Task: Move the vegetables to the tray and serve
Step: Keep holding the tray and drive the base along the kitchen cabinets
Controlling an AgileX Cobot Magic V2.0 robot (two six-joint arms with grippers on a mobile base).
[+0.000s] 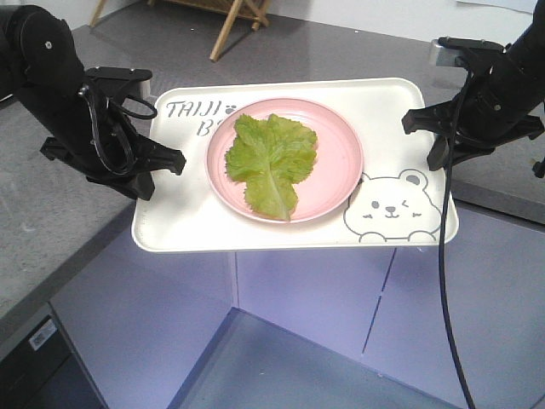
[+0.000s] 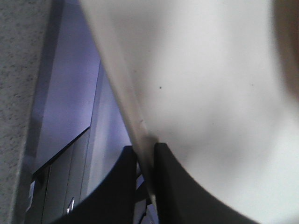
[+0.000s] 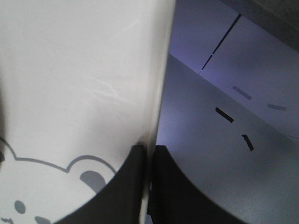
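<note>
lettuce leaf (image 1: pixel 272 164): flat on the pink plate (image 1: pixel 336 183), a bit left of its middle, pale midrib pointing at the near rim; only visible from the front camera
counter (image 1: pixel 51 221): grey speckled stone, running along the left, the back and the far right
left gripper (image 1: pixel 160 164): clamped on the tray's left rim, fingers above and below the edge
left wrist view: same pinch close up, left gripper (image 2: pixel 147 156) with both dark fingers squeezed on the thin rim; cream tray (image 2: pixel 210 93) filling the right side, no food and only the plate's edge visible here, counter edge and cabinet doors off to the left
tray (image 1: pixel 183 221): held level between both arms, plate sitting roughly in the middle, near part sticking out over the cabinet fronts (image 1: pixel 324 290)
lettering (image 1: pixel 196 111): grey, far left corner, partly hidden behind the plate
bear drawing (image 1: pixel 393 209): near right corner, winking
right gripper (image 1: pixel 432 136): closed on the right rim
right wrist view: right gripper (image 3: pixel 148 154) pinching the edge just beside the bear's ear (image 3: pixel 88 177); tray (image 3: pixel 70 70) on the left, purple-lit panels on the right
cable (image 1: pixel 447 281): black, dangling from the right arm
room: wooden legs (image 1: pixel 238 21) at the far top
</note>
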